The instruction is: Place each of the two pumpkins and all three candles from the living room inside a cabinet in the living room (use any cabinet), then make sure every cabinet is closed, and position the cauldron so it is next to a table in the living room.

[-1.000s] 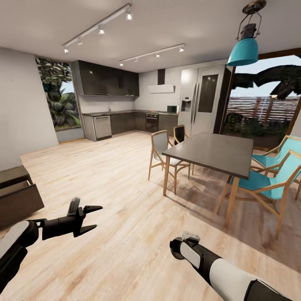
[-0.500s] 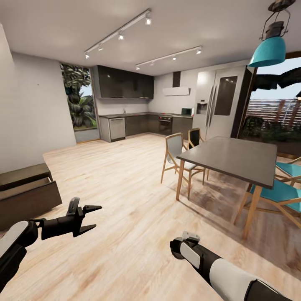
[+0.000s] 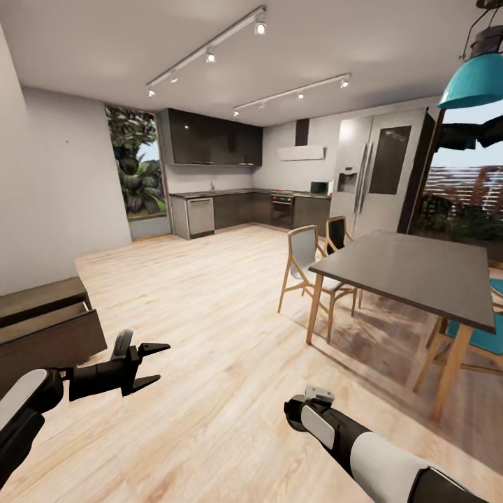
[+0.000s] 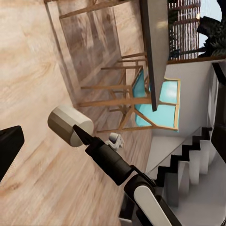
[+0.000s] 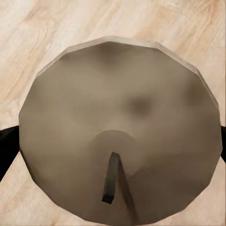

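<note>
The wooden floor spreads to the grey dining counter and the dark cabinet with one drawer pulled out, the left tool hangs open and empty — the right tool grips a candle.

You have the cabinet at your left, its drawer pulled out, and the dining table at your right (chairs beside it). The kitchen counter lies ahead, against the far wall.
</note>
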You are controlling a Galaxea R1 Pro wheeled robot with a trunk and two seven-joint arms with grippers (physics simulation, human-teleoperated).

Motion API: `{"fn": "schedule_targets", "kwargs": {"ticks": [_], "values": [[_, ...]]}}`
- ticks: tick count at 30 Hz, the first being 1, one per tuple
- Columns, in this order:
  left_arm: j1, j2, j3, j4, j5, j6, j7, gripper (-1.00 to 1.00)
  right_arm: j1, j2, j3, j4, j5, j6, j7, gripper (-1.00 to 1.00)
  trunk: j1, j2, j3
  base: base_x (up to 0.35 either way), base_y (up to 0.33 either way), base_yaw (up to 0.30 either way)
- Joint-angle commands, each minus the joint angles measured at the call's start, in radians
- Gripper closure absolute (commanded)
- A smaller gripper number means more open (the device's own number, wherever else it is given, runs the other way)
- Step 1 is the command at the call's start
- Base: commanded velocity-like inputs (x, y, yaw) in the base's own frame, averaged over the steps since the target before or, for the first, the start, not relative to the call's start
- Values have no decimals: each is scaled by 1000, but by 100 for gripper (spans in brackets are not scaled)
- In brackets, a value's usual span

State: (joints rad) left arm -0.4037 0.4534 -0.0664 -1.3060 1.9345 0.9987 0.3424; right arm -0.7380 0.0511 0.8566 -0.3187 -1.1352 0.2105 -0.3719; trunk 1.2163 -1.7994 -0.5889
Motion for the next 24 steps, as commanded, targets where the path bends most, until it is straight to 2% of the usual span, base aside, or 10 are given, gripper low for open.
{"fn": "schedule_targets", "kwargs": {"ticks": [1, 16, 24], "values": [[-1, 1, -1, 0, 11, 0, 9, -100, -1, 0, 6, -2, -3, 3, -8, 100, 0, -1, -1, 274, 167, 0], [-1, 1, -1, 0, 11, 0, 9, -100, -1, -1, 5, -33, -5, 4, -11, 100, 0, -1, -1, 270, 217, 2], [-1, 1, -1, 0, 11, 0, 9, -100, -1, -1, 5, -33, -5, 5, -12, 100, 0, -1, -1, 264, 220, 234]]}}
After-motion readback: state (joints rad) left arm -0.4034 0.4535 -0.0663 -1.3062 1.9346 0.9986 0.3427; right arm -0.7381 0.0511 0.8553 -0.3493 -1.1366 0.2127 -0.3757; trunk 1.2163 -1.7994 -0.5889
